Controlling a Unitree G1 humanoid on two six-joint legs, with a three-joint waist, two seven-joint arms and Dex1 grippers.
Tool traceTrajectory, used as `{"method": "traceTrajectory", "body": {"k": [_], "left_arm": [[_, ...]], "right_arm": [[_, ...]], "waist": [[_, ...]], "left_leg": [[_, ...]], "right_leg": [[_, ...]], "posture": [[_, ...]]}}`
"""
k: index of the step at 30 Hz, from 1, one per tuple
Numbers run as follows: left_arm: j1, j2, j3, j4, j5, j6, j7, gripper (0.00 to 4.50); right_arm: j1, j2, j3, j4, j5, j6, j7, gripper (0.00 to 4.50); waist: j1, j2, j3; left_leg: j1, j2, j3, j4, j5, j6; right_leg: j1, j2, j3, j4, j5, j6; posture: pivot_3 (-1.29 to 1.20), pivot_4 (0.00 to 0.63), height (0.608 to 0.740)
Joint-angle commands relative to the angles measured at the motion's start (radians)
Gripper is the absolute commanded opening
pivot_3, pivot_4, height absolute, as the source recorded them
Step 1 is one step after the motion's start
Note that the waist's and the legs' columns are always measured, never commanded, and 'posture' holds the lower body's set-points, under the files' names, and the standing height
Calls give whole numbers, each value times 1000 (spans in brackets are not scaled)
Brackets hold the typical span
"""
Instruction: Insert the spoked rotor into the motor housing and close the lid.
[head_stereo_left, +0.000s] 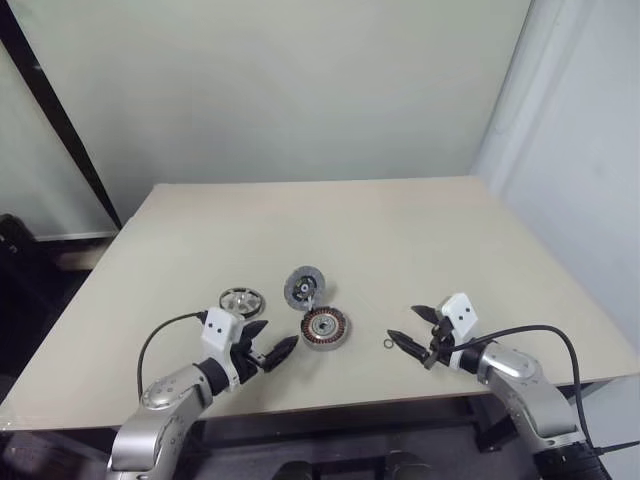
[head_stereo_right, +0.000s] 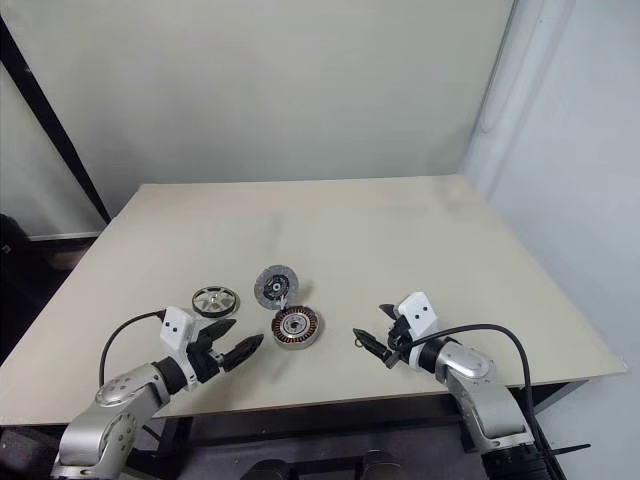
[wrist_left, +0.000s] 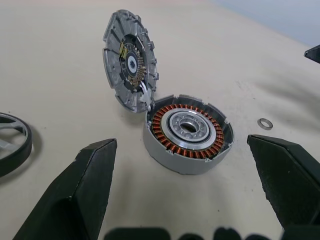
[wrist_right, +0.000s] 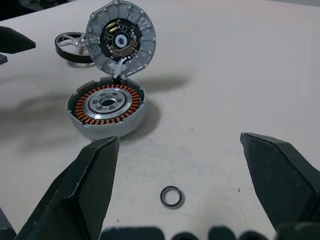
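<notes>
The spoked rotor (head_stereo_left: 241, 300), a silver spoked wheel with a dark rim, lies flat on the table just beyond my left gripper (head_stereo_left: 277, 336). To its right stands the motor housing (wrist_left: 165, 155), a silver cup holding a ring of copper windings around a silver hub. The lid (head_stereo_left: 301, 288), a grey ribbed disc with a circuit board inside, stands tilted up at the housing's far rim. My right gripper (head_stereo_left: 402, 324) hovers right of the housing. Both grippers are open, empty, and point toward the housing.
A small dark ring washer (head_stereo_left: 388, 344) lies on the beige table (head_stereo_left: 400, 230) just in front of my right gripper's lower fingertip. The table's front edge runs close beneath both arms. A wall stands behind the table.
</notes>
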Motion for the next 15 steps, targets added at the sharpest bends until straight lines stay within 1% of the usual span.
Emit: {"method": "traceTrajectory", "body": {"k": [1, 9, 15], "left_arm": [[-15, 7, 8, -33, -13, -5, -7, 4487], [-11, -1, -4, -46, -11, -5, -1, 4487], [-1, 6, -12, -58, -9, -4, -8, 4487]], "right_arm": [[-28, -4, -6, -17, 5, -5, 8, 4234], [-35, 6, -16, -39, 30, 0, 6, 4234], [-52, 25, -20, -55, 51, 85, -22, 4234]], "waist": [[0, 0, 0], [0, 0, 0], [0, 0, 0]], "left_leg": [[0, 0, 0, 0, 0, 0], [0, 0, 0, 0, 0, 0], [0, 0, 0, 0, 0, 0]], "right_leg": [[0, 0, 0, 0, 0, 0], [0, 0, 0, 0, 0, 0], [0, 0, 0, 0, 0, 0]], "posture": [[0, 0, 740], [0, 0, 740], [0, 0, 740]]}}
